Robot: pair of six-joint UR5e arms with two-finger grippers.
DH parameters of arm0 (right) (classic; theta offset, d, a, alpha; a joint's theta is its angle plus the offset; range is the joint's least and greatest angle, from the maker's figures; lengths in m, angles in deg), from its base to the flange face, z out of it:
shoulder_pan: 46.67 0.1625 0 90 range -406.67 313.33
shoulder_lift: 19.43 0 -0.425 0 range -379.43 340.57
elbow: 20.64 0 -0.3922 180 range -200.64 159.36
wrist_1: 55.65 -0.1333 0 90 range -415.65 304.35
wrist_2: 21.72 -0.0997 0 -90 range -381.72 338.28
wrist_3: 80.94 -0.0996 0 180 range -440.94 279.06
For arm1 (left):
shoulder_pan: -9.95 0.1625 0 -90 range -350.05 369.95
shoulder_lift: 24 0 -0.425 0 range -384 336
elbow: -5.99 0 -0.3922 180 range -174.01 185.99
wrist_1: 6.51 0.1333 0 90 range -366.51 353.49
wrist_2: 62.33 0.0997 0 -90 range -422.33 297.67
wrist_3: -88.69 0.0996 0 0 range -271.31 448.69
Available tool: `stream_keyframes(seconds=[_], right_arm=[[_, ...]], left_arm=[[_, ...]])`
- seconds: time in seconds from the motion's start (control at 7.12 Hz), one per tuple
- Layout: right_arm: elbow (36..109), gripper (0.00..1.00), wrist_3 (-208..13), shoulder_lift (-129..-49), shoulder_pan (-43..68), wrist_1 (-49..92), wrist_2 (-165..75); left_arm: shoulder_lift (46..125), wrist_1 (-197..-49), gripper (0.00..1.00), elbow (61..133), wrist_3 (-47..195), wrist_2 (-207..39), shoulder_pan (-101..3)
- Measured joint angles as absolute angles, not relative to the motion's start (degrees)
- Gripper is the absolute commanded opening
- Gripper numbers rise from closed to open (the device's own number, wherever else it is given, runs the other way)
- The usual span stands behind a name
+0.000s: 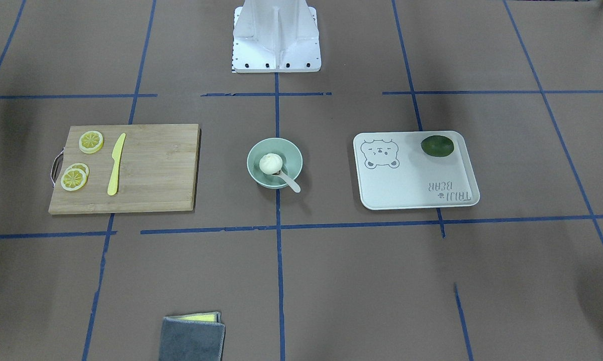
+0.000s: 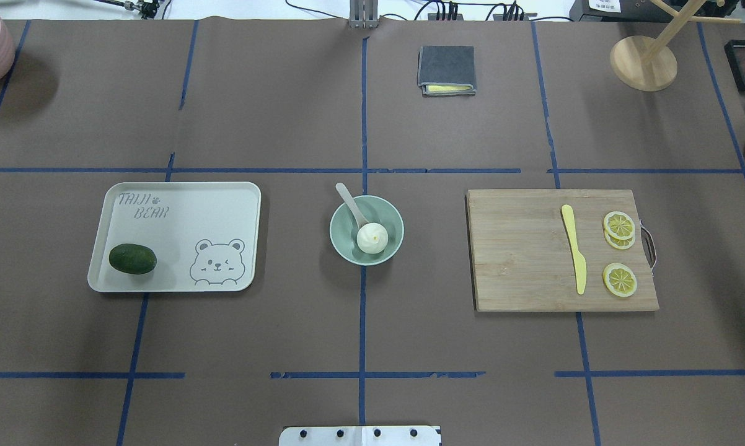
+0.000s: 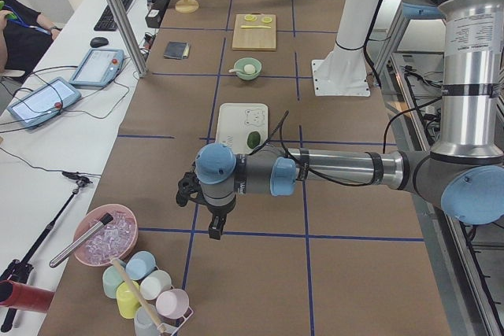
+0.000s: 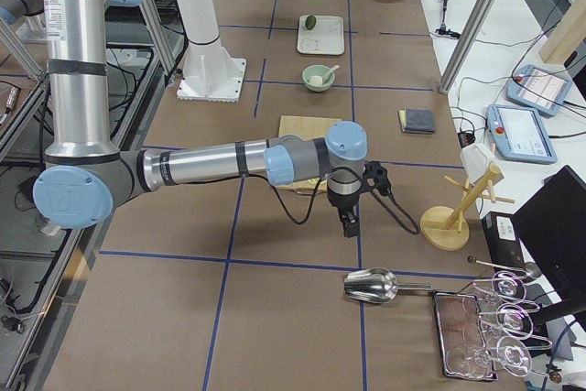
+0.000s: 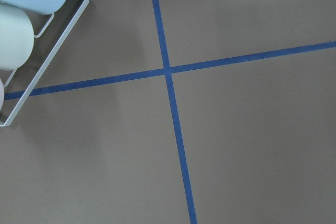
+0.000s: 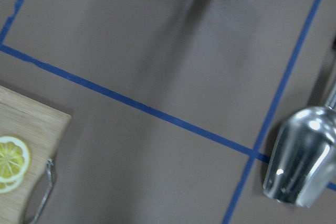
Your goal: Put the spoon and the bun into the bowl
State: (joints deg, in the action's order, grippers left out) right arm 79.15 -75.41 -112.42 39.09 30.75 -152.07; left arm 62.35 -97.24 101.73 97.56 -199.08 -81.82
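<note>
The mint-green bowl (image 1: 255, 156) (image 2: 345, 240) stands at the table's middle. The white bun (image 1: 271, 163) (image 2: 372, 238) lies inside it. The off-white spoon (image 1: 292, 184) (image 2: 349, 199) rests in the bowl with its handle over the rim. My left gripper (image 3: 214, 230) hangs over the table's left end, far from the bowl. My right gripper (image 4: 351, 226) hangs over the right end, past the cutting board. Both show only in the side views, so I cannot tell whether they are open or shut.
A bamboo cutting board (image 2: 521, 260) holds a yellow knife (image 2: 574, 248) and lemon slices (image 2: 619, 226). A bear-print tray (image 2: 180, 210) holds a dark green fruit (image 2: 132, 258). A grey cloth (image 2: 446, 69), wooden stand (image 2: 644, 62), metal scoop (image 6: 299, 156) and cup rack (image 5: 21, 40) lie at the edges.
</note>
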Motion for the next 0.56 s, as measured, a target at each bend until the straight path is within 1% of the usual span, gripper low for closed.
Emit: stream_keyframes(seconds=[0.28, 0.56], right_arm=[[79.2, 1.0, -75.1, -116.5, 41.4, 30.4, -152.1], [79.0, 1.0, -75.1, -117.7, 41.7, 30.2, -152.2]], left_arm=[[61.6, -97.2, 1.0, 102.2, 97.6, -198.6, -81.8], [61.2, -97.2, 1.0, 102.4, 97.6, -198.1, -81.8]])
